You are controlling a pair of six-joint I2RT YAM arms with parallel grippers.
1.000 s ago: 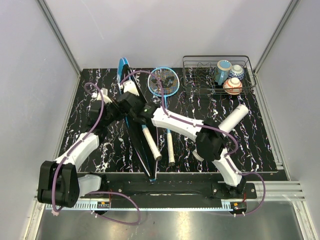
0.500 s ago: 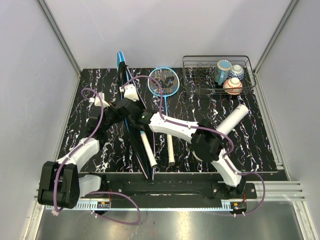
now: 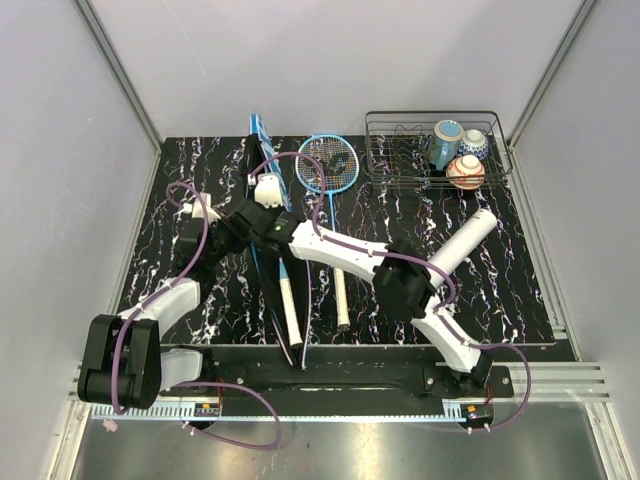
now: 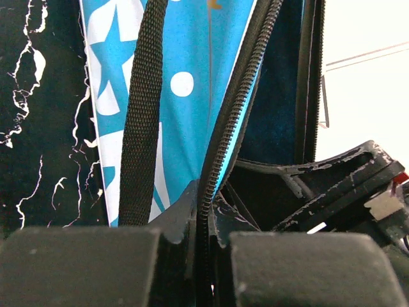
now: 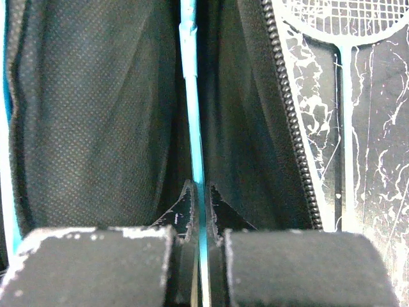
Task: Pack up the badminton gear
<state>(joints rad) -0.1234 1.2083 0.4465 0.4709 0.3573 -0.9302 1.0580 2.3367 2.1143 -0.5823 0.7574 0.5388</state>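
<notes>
The teal racket bag (image 3: 262, 135) stands on edge on the left part of the table, its mouth open. My left gripper (image 3: 240, 224) is shut on the bag's zipper edge (image 4: 220, 153). My right gripper (image 3: 268, 222) is shut on the blue shaft (image 5: 193, 115) of a racket. That racket's head is hidden inside the bag's black lining (image 5: 83, 109). Its white handle (image 3: 289, 310) sticks out toward the near edge. A second blue racket (image 3: 328, 165) lies flat just right of the bag. The long white tube (image 3: 462, 240) lies further right.
A black wire rack (image 3: 400, 120) at the back right holds three ceramic cups (image 3: 447, 140). The bag's black webbing strap (image 4: 144, 109) hangs along its outer side. The second racket's head (image 5: 345, 19) lies close beside the bag's open zipper.
My right gripper has pushed the held racket further into the bag, and its handle has shifted left. The bag's far end has swung to the right. My left gripper keeps its hold.
</notes>
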